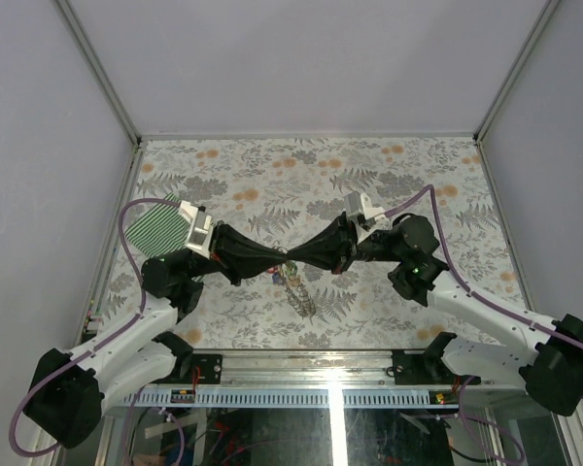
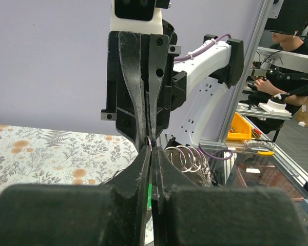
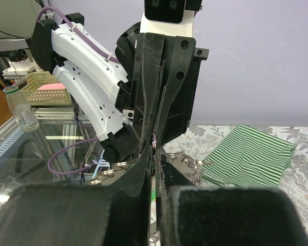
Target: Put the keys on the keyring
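Top external view, and both arms came in from the near edge of the floral surface [image 1: 272, 165] to meet over its middle. Nearest the bases was the keyring [image 1: 299, 289], a grey coiled strand running from just below the meeting point toward the near edge. Right above it, the left end effector [image 1: 283, 256] and the right end effector [image 1: 297, 258] were both clenched, tip against tip. On the wrist views a thin wire loop showed exactly where the fingertips met, with more silvery loops bunched just beside them. Which pair actually pinched it, couldn't tell. Farther back, near the left edge, a green-and-white striped cloth [image 1: 163, 225] lay flat, well apart from the action.
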Controlling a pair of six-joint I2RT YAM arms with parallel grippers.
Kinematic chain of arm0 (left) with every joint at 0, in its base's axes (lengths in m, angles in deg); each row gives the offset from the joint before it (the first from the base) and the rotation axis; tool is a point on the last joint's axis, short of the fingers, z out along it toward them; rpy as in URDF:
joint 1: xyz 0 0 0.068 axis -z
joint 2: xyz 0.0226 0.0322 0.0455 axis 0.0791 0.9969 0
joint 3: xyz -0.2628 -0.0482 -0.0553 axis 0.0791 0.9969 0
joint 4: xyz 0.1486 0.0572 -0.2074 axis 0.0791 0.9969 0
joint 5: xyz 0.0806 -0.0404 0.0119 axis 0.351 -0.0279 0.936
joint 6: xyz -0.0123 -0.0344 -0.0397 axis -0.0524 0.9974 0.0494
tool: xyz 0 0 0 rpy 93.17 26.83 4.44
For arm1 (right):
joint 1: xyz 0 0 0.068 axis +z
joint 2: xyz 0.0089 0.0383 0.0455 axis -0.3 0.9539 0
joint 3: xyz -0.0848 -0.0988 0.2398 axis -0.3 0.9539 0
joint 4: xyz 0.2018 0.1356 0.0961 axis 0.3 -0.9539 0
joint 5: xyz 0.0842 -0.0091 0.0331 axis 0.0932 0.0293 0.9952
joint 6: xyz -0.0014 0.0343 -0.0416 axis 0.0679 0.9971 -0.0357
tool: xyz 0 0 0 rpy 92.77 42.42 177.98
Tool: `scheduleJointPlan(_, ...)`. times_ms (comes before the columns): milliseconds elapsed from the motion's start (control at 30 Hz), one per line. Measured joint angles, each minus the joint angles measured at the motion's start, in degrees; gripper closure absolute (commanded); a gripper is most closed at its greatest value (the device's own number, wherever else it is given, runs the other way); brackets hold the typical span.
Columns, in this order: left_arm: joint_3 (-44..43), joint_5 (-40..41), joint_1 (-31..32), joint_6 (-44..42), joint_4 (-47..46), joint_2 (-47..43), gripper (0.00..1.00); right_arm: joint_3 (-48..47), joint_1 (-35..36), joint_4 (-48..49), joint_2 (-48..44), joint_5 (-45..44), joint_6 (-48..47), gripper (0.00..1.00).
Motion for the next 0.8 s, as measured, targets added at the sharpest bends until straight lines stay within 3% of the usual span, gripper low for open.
scheduleJointPlan(200, -0.9, 0.3, 0.3, -2.4, 4.3, -2.1, 0.79, -2.7, 0.2, -10.8, -2.0, 0.0, -5.3, 1.00)
scheduleJointPlan(300, -2.5, 0.4, 0.3, -6.4, 10.2, -4.6, 0.74, -6.5, 0.2, -21.7, -3.1, -0.2, -10.1, 1.00)
scheduleJointPlan(600, -13.7, 0.5, 0.3, -26.2, 41.5, -7.8, 0.70, -23.1, 0.3, -56.2, -2.7, -3.2, -26.8, 1.00)
scheduleJointPlan(800, -15.9, -1.4, 1.8, -30.7, 49.9, -4.7, 0.68, -30.6, 1.2, -72.8, 0.5, -7.6, -34.6, 1.00)
